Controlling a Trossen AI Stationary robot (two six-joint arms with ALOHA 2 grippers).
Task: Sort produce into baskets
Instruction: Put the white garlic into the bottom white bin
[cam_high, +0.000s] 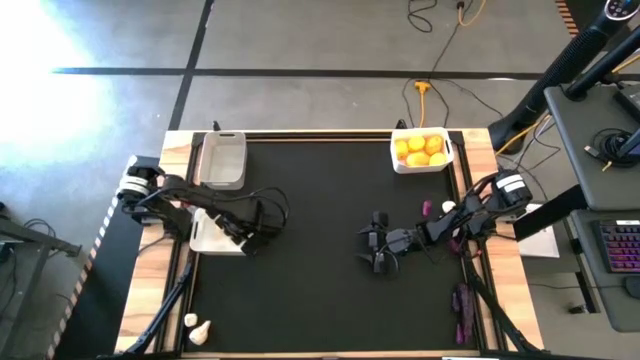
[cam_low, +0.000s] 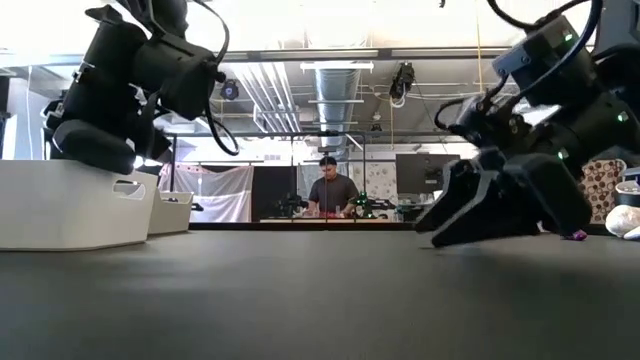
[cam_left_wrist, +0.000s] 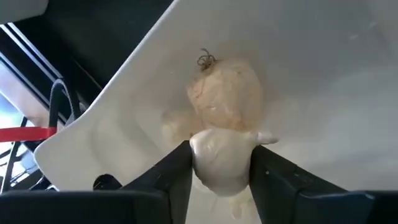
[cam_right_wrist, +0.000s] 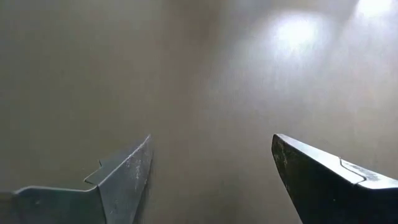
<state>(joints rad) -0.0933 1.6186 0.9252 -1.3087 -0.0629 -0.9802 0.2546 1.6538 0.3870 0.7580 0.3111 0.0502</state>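
Left arm reaches in from the left edge, elbow bent, left gripper (cam_left_wrist: 221, 165) angled down with jaws closed around a whitish bulb (cam_left_wrist: 219, 163). Right arm extends from the right edge toward the middle of the tabletop (cam_high: 320, 300), wrist low. Right gripper (cam_right_wrist: 211, 174) points down, jaws spread wide, holding nothing.

Three rounded plastic baskets: white with yellow citrus (cam_high: 421, 152), greyish translucent (cam_high: 222, 160), white under left arm (cam_high: 212, 236). Whitish garlic bulbs: two at counter edge (cam_high: 197, 328), two in that last basket (cam_left_wrist: 225, 93).
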